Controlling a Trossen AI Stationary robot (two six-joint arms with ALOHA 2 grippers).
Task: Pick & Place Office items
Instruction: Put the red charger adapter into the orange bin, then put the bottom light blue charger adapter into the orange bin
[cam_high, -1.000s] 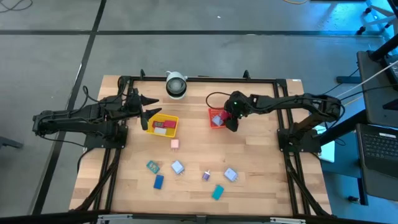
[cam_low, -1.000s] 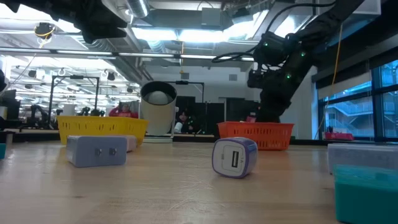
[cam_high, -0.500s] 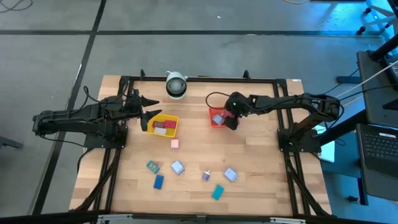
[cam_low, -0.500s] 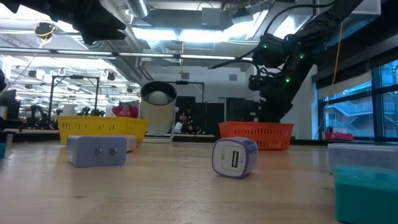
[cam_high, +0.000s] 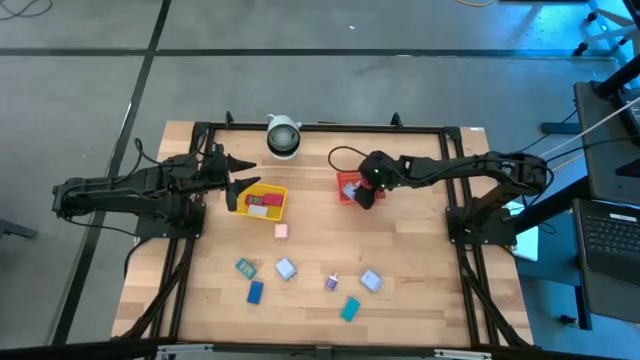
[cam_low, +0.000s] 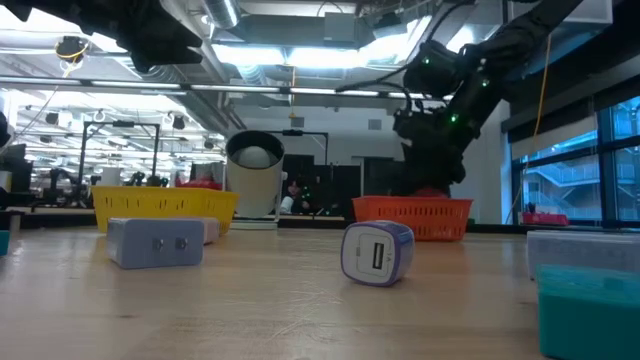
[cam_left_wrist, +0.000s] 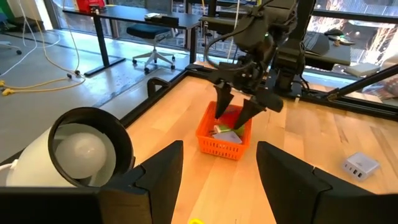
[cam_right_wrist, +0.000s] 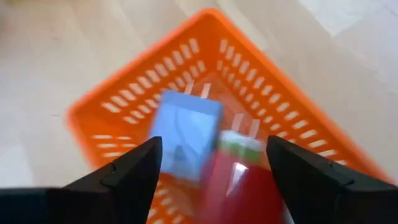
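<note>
Office items: several in red tray (cam_high: 343, 196), some in yellow tray (cam_high: 272, 212), rest loose on table. Right gripper (cam_left_wrist: 239, 109) above red tray, fingers apart, empty; retract straight up, avoid rim. Left gripper (cam_high: 235, 180) parked, open.

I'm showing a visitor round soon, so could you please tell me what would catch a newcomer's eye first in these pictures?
First, the right pincer, open, hanging over the red basket near the table's middle, which holds a pale blue piece and a red one. Next, the yellow basket by the open left pincer. Then the small coloured blocks scattered across the near half of the table.
</note>
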